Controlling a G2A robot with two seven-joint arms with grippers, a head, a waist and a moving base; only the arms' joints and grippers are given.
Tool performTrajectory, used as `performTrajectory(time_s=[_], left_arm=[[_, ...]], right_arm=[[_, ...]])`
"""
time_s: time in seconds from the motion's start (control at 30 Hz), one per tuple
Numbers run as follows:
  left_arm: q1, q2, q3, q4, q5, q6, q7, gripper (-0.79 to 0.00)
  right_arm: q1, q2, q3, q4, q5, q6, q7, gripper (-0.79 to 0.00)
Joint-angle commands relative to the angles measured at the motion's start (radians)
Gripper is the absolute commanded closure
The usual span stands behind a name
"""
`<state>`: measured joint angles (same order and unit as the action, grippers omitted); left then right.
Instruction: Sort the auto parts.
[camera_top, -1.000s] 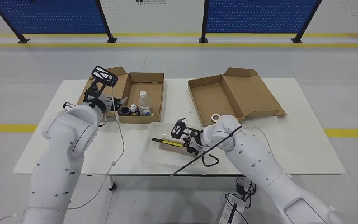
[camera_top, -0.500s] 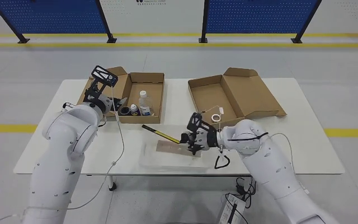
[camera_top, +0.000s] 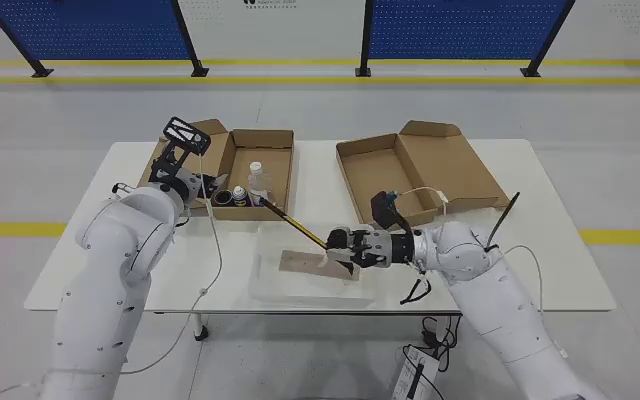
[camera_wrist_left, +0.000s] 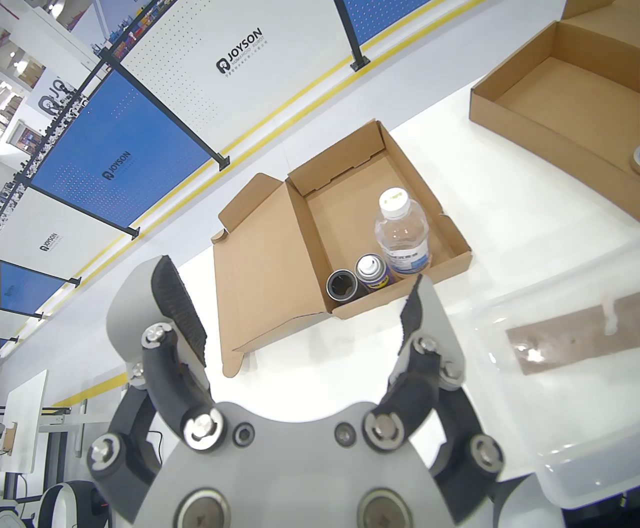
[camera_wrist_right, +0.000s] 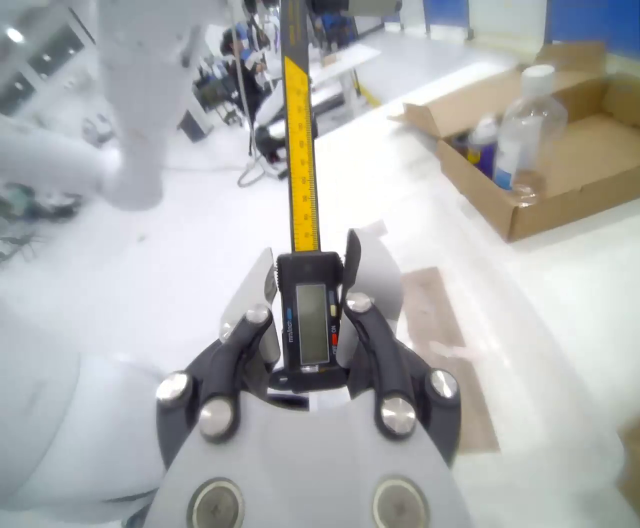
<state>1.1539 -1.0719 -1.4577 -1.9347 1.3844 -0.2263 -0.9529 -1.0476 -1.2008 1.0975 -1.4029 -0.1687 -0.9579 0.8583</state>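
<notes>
Caliper: the digital caliper (camera_wrist_right: 303, 320) is off the table, its display body pinched between the right gripper's (camera_wrist_right: 310, 257) fingers. The yellow-scaled beam runs straight out ahead of the fingertips.
Handling: rigid, slim and probably light. The long beam could lever round in the pinch, so the boxy body is the sound hold.
Surfaces: smooth black housing, glossy screen, flat printed scale.
Left gripper (camera_wrist_left: 292, 287): spread wide, empty.
Cardboard box (camera_wrist_right: 550, 220): matte corrugated board beyond the beam tip; whether the tip overhangs it is unclear.
</notes>
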Motion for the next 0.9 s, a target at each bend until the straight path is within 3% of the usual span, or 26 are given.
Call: performTrajectory(time_s=[0.0, 0.33, 0.87], left_arm=[[0.000, 0.000, 0.000, 0.000, 0.000, 0.000, 0.000, -0.785], [0.000, 0.000, 0.000, 0.000, 0.000, 0.000, 0.000, -0.785], [0.000, 0.000, 0.000, 0.000, 0.000, 0.000, 0.000, -0.785]], right_arm=[[-0.002, 0.004, -0.004, 0.000, 0.031, -0.020, -0.016, 0.000], [0.003, 0.029, -0.047, -0.054, 0.192, -0.054, -0.051, 0.000], [0.023, 0.063, -0.069, -0.061, 0.204, -0.054, -0.051, 0.000]])
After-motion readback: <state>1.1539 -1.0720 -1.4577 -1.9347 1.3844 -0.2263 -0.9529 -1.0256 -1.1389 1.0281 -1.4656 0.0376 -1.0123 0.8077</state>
